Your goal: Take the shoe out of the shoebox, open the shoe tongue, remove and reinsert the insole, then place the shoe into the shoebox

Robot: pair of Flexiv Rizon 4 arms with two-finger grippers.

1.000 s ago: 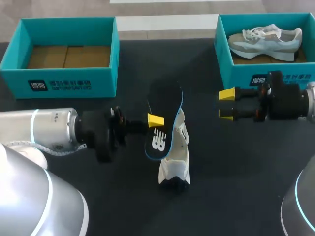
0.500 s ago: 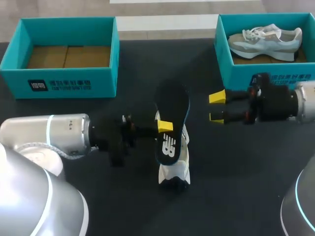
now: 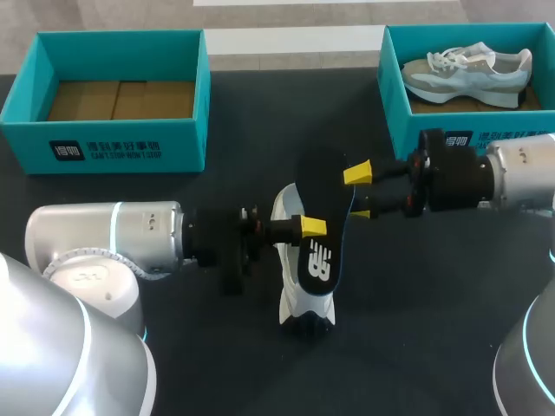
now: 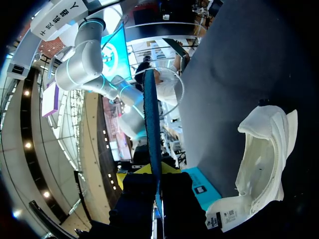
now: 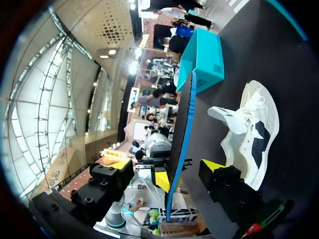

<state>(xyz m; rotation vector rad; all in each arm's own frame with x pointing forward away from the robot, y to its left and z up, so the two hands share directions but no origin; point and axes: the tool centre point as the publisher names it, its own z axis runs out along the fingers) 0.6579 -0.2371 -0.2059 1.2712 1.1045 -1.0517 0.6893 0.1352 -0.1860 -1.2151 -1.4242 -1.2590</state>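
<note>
Shoe [image 3: 299, 303] sits out on the table [image 3: 416, 329], insole [image 3: 325, 251] out and pinched in left claw [image 3: 312, 230] just above shoe, right claw [image 3: 361, 192] open around its toe end; reinserting, repacking still left.

Worktop [image 3: 173, 347] layout: one shoebox [image 3: 113, 143] far-left, a second shoebox [image 3: 416, 130] far-right with a shoe [image 3: 468, 69] lying in it. The other shoe [image 3: 303, 299] sits mid-worktop, nearer me than both boxes. The insole [image 3: 323, 225] is held roughly flat over that shoe, pinched at its near part in my left hand [image 3: 310, 228], which comes in from the left. The insole's far end sits between the spread fingers of my right hand [image 3: 360, 192], in from the right, just in front of the right box.
</note>
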